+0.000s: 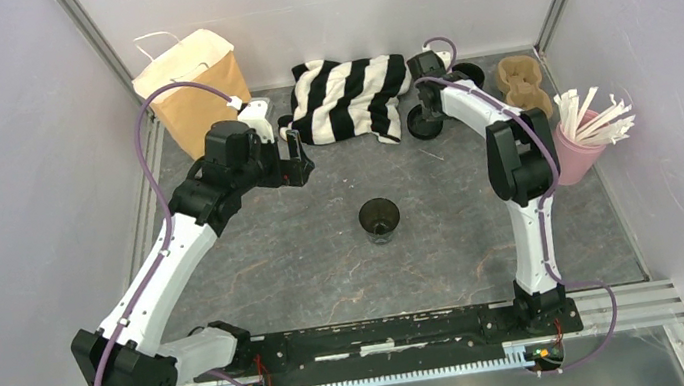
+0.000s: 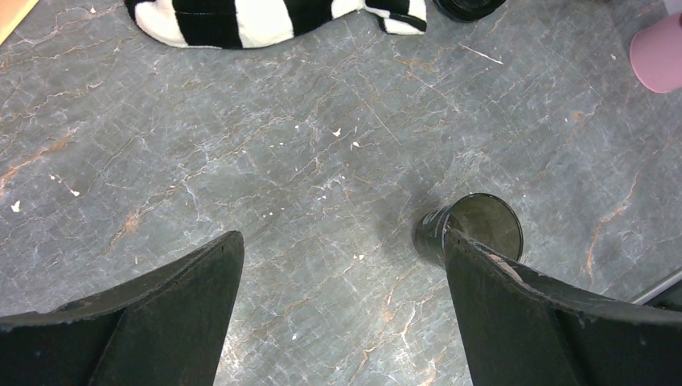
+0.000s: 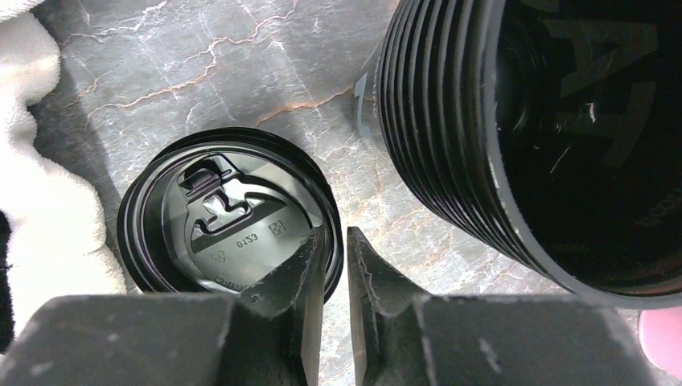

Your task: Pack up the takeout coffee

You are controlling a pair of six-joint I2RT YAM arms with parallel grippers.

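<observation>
Grasp step. The right gripper (image 3: 335, 235) is hovering at the stack of lids, which is lying on the surface (image 3: 201, 72) beside the striped towel (image 1: 350, 96). Its jaws are narrow astride a lid's rim, but whether they are gripping cannot be told. The left gripper (image 2: 342, 237) is hanging wide open. The next move is probably securing a lid, lifting it and carrying it to the cup.

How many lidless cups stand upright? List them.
2 and a stack: a black cup at centre, a pink cup at the right edge, a stack of black cups behind the right arm.
</observation>
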